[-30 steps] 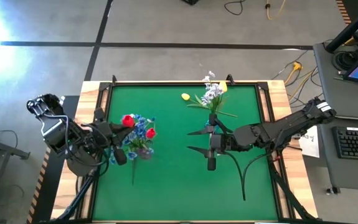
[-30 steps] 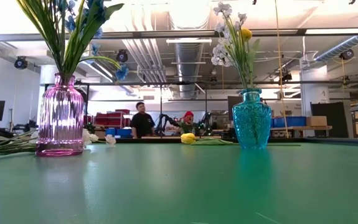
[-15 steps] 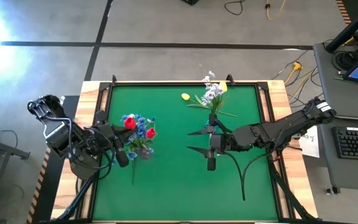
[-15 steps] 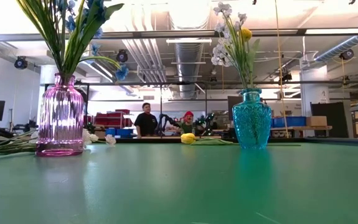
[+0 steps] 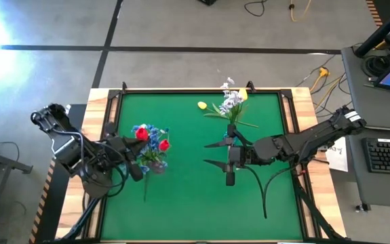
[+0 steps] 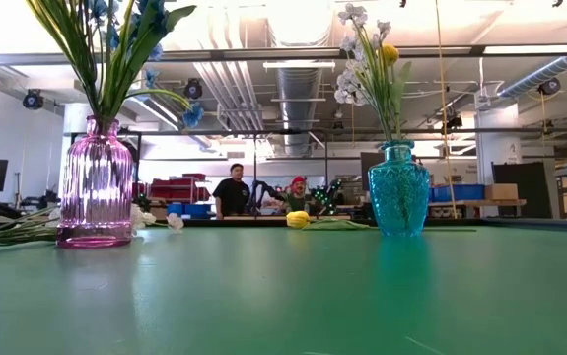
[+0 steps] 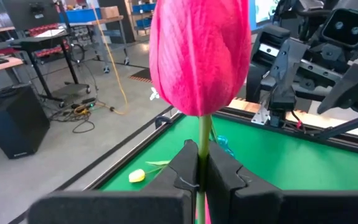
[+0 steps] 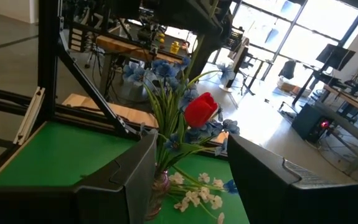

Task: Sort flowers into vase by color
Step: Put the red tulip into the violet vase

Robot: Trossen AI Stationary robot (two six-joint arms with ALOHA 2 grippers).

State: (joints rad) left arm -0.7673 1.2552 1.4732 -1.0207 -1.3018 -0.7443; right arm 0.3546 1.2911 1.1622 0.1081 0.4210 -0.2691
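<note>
My left gripper (image 5: 133,141) is shut on a red tulip (image 7: 200,56), which shows at the left edge of the blue flowers (image 5: 152,141) in the high view. Those blue flowers and a second red tulip (image 5: 164,144) stand in the pink vase (image 6: 96,187). The teal vase (image 6: 398,189) holds white flowers (image 5: 232,102) and a yellow bud (image 6: 389,53). Another yellow tulip (image 5: 202,105) lies on the mat near the far edge. White flowers (image 8: 194,196) lie at the foot of the pink vase. My right gripper (image 5: 213,154) hangs open at mid-table, with nothing between its fingers. My left gripper pinches the red tulip's thin green stem (image 7: 202,138) between its two fingers, just under the bud. The fingers reach in about level from the table's left and lie across the stem. The bud stands past the fingertips, lifted clear of the table.
The green mat (image 5: 188,196) has open room along its near half. Black frame rails (image 5: 201,91) border the table. A dark stem or cable (image 5: 266,190) lies under my right arm. People stand in the room beyond the far edge (image 6: 232,192).
</note>
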